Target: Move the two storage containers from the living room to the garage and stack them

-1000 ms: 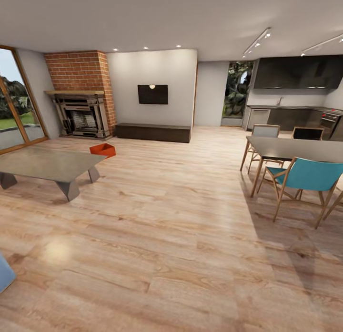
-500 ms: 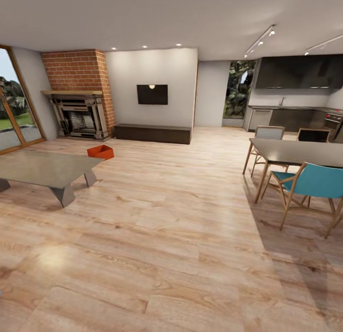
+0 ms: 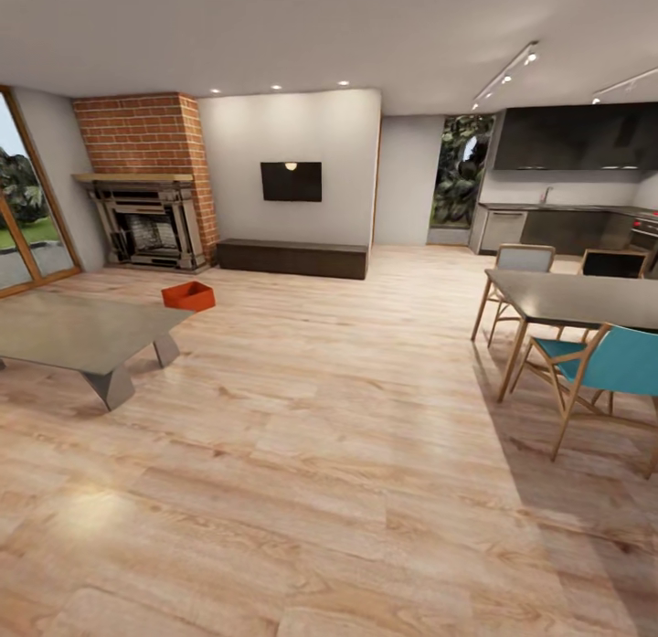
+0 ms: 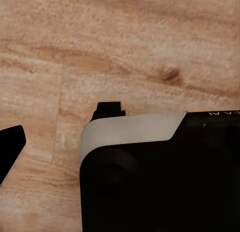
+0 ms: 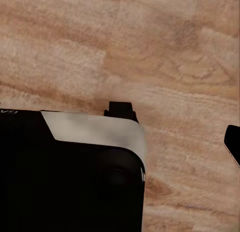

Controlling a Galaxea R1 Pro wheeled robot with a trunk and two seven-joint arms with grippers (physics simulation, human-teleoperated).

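Observation:
One orange-red storage container [image 3: 188, 296] stands on the light wood-plank floor [image 3: 320, 454] of the living room, just past the far corner of the grey low table [image 3: 82, 331] and in front of the brick fireplace [image 3: 146, 221]. The second container is out of view. One dark fingertip [image 4: 10, 151] of my left gripper hangs over the planks beside the robot's black and white body [image 4: 160, 182]. One fingertip [image 5: 233, 144] of my right gripper does the same. Both fingertips stand far to the side, with nothing held between the fingers.
Glass doors [image 3: 23, 207] line the left wall. A dark low bench [image 3: 292, 257] runs under the wall screen. At the right stand a dark dining table [image 3: 576, 299] and a teal chair [image 3: 612, 363], with the kitchen behind. A wide stretch of floor lies between me and the container.
The whole head view has shifted: the camera has rolled forward, the low table sliding off to the left and the dining set to the right. The container itself has not moved.

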